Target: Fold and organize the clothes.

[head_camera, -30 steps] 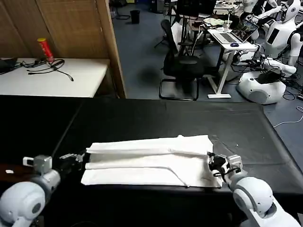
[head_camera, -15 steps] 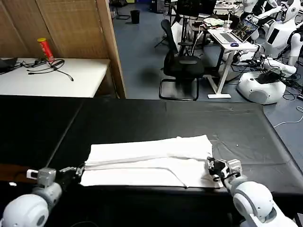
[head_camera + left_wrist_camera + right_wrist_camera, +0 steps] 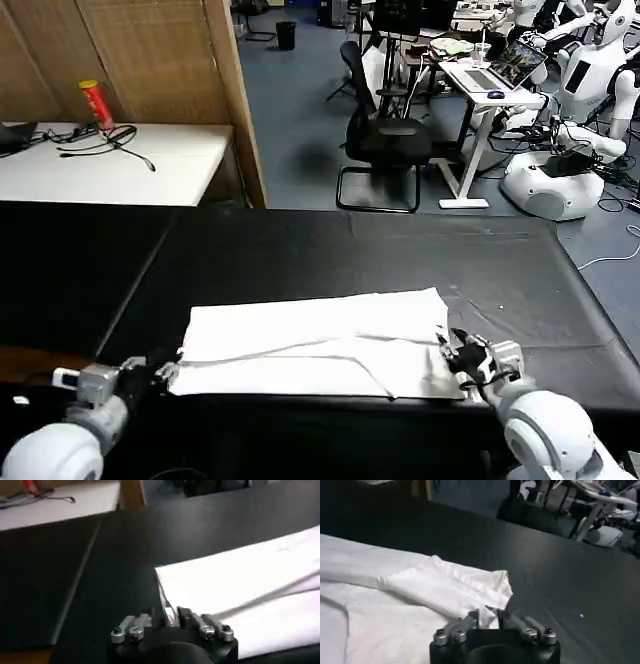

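Note:
The clothes are one white T-shirt (image 3: 320,330), folded into a long flat band across the near part of the black table (image 3: 350,250). My left gripper (image 3: 163,373) is at the band's near left corner, shut on the cloth edge (image 3: 170,616). My right gripper (image 3: 452,352) is at the right end, and its fingers pinch a raised bit of hem (image 3: 489,615). In the left wrist view the shirt (image 3: 240,585) stretches away smooth; in the right wrist view the shirt (image 3: 395,605) shows soft fold ridges. No print shows.
The shirt's near edge lies close to the table's front edge (image 3: 300,398). Bare black tabletop lies behind the shirt. A white side table (image 3: 120,160) with a red can (image 3: 97,104) and cables stands at the back left. An office chair (image 3: 385,140) stands beyond the table.
Both grippers have drawn back toward the table's front edge, the left one farther. The shirt's near edge stayed about where it was and the upper folds have flattened.

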